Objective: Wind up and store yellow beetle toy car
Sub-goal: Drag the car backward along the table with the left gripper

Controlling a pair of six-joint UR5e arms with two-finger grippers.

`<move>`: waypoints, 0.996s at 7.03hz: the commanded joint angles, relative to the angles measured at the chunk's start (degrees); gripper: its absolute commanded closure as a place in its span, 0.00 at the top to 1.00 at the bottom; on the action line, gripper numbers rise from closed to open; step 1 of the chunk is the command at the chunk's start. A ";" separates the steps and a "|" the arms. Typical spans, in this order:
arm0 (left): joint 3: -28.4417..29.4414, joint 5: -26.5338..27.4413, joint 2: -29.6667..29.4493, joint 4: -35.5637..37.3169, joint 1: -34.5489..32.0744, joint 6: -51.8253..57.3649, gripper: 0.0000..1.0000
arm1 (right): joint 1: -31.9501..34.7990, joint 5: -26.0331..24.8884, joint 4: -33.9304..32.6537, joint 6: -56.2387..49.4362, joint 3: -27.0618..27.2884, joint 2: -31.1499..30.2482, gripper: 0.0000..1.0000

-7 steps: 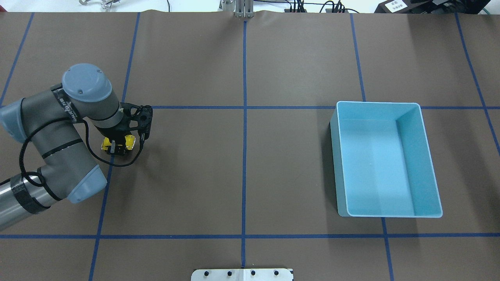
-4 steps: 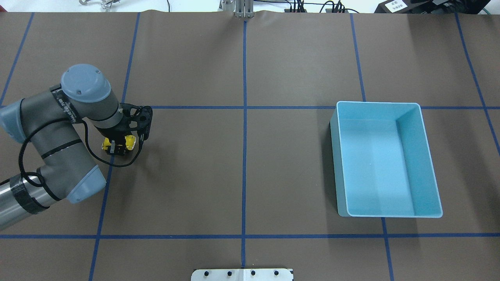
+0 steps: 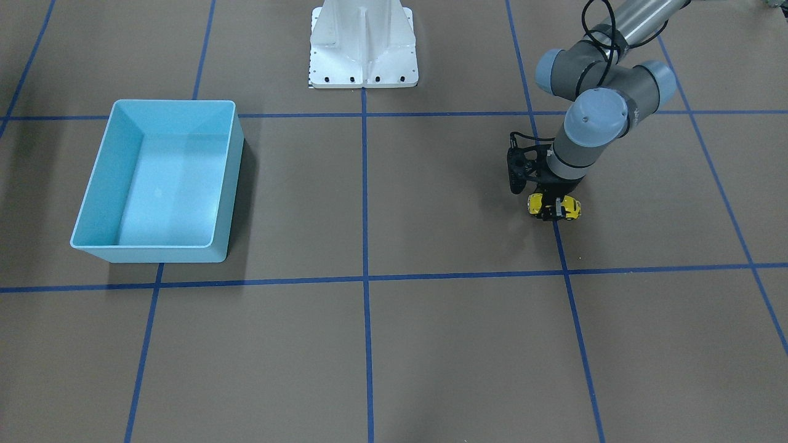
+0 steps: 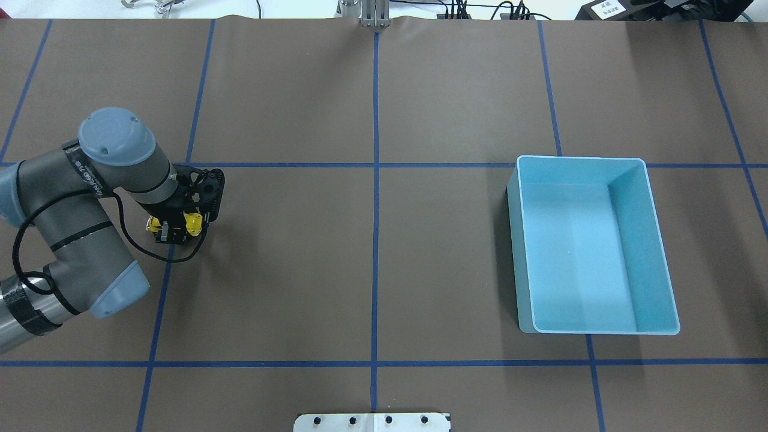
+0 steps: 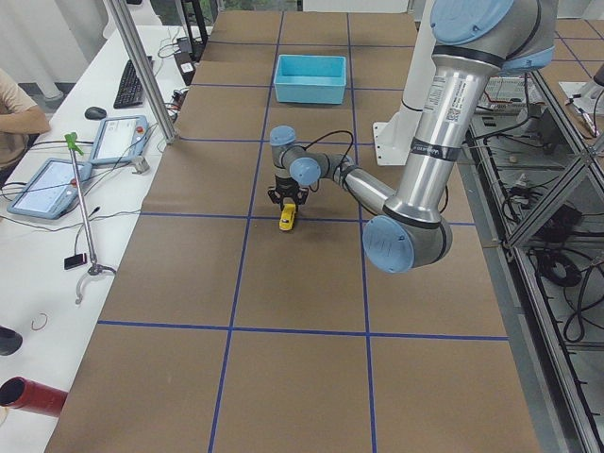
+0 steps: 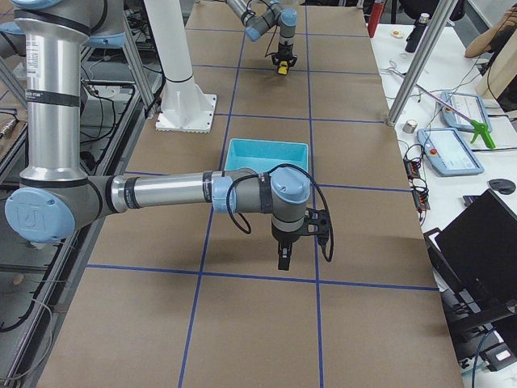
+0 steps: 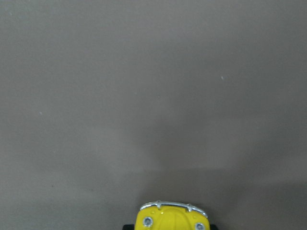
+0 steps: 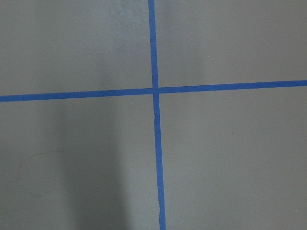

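Tiny, rounded yellow beetle toy car (image 4: 193, 222) with a silvery bumper.
- Location: on the robot's left half of the brown paper-covered table (image 4: 372, 270), beside a blue tape line (image 4: 161, 288).
- Well apart from the light blue rectangular plastic bin (image 4: 581, 157), which sits open-topped on the opposite half.

Left gripper (image 4: 171, 231), black, two-fingered, pointing down.
- Pressed in on the yellow beetle toy car from both sides, clamping its middle.
- Mid-body of the car hidden behind the fingers (image 3: 557, 206) in the overhead and front-facing views, with only the yellow ends showing on either side.
- Wheel contact with the paper too small to make out.
- Cut off in the left wrist view, with only the bumper and the rounded yellow end (image 7: 170, 218) at the bottom edge.

Right gripper (image 6: 281, 260), dark, pointing down above the paper near the bin.
- Seen in the right side view only.
- Spread or pressed together: cannot tell.
- Right wrist view filled with paper and crossing tape.
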 commanded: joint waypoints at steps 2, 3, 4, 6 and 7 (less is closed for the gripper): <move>-0.72 -1.98 2.80 -3.80 -0.34 0.04 0.00 | 0.00 0.00 0.00 0.00 0.00 0.00 1.00; -0.72 -2.68 3.95 -5.38 -0.42 0.04 0.00 | 0.00 0.00 0.00 0.00 -0.08 0.00 1.00; -0.72 -3.03 4.91 -7.23 -0.51 0.04 0.00 | 0.00 0.00 0.00 0.00 -0.08 0.00 1.00; -0.72 -5.15 6.32 -9.69 -1.91 0.12 0.00 | 0.00 0.00 0.00 0.00 -0.08 0.00 1.00; -0.80 -5.23 7.20 -11.36 -2.27 0.12 0.00 | 0.00 0.00 0.00 0.00 -0.17 0.00 1.00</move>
